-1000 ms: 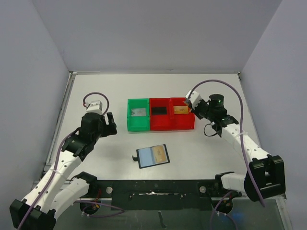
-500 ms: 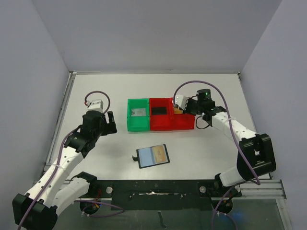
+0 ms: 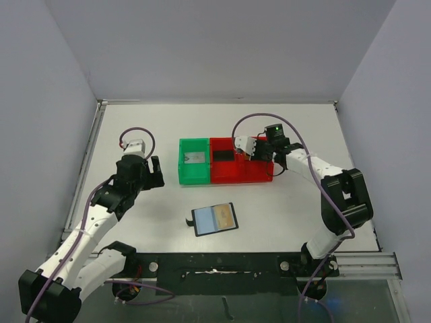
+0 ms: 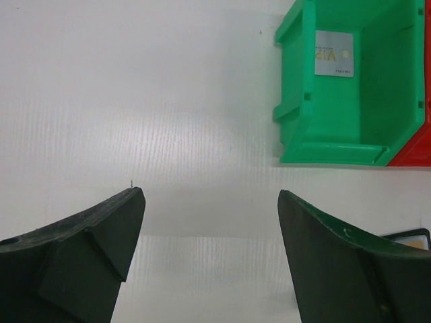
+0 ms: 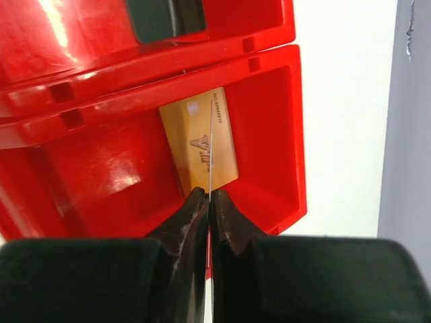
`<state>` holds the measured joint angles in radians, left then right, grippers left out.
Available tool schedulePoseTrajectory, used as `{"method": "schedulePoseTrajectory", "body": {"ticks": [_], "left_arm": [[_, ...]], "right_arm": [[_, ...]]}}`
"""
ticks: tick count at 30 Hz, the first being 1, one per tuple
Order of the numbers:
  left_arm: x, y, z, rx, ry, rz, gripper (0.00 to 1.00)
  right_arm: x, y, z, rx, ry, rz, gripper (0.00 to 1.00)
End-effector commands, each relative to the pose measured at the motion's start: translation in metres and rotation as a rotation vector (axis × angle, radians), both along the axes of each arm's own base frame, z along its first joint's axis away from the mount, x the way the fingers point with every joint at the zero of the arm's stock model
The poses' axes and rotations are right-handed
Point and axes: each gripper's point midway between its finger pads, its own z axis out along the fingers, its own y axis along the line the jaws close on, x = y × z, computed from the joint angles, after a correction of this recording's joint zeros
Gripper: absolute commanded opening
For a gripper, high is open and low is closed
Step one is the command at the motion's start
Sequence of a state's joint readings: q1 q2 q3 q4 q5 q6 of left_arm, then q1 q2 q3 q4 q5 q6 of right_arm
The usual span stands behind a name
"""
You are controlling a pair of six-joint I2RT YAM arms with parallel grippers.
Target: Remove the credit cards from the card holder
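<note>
Nearest my bases, the card holder (image 3: 215, 219) lies open and flat on the white table (image 3: 296, 208), at lower centre of the overhead frame. Its strap tab points left, and a bluish and tan face shows inside. White surface runs along all four of its edges, and it is well apart from both my claws and from the bins.

My left claw (image 4: 210, 195) is spread wide with nothing between its fingers. It sits at mid-left of the overhead frame. Ahead of it stands the green bin (image 4: 316, 134), whose near wall is apart from my fingertips. A pale grey card (image 4: 334, 54) lies flat at the bin's far end.

My right claw (image 5: 209, 194) is pressed together on a thin card (image 5: 210, 134), seen only edge-on as a pale line, so I cannot tell its colour. It hangs over the right-hand red bin (image 5: 269, 121), inside the line of the bin's walls. Below it a gold card (image 5: 192, 145) lies flat on the bin floor. Across the shared wall, the middle red bin (image 5: 67, 40) holds a black card (image 5: 165, 17). Past the bins, open table reaches the far edge.
</note>
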<state>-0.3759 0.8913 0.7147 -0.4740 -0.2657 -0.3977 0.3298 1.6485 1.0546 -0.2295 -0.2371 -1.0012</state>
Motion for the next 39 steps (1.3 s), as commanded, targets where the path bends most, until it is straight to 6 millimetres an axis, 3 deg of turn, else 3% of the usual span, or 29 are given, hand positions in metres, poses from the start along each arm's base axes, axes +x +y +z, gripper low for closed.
{"method": "schedulePoseTrajectory", "body": {"ticks": [1, 10, 24, 28, 30, 39], "left_arm": [[0.013, -0.001, 0.015, -0.008, -0.060, -0.002, 0.80], [0.013, -0.002, 0.012, -0.005, -0.046, -0.005, 0.80], [0.013, -0.002, 0.011, 0.001, -0.041, -0.010, 0.80], [0.013, -0.004, 0.011, -0.004, -0.041, -0.017, 0.80], [0.013, -0.005, 0.012, -0.007, -0.043, -0.021, 0.80], [0.013, -0.007, 0.009, -0.010, -0.033, -0.033, 0.80]], "right_arm": [[0.034, 0.006, 0.024, -0.015, -0.113, -0.006, 0.00], [0.050, 0.007, -0.001, -0.067, -0.082, 0.007, 0.03], [0.037, 0.005, -0.020, -0.105, -0.017, 0.038, 0.23], [0.036, 0.004, -0.021, -0.107, -0.008, 0.034, 0.25], [0.036, 0.003, -0.021, -0.109, -0.001, 0.029, 0.32], [0.042, 0.006, -0.016, -0.085, -0.008, 0.001, 0.33]]}}
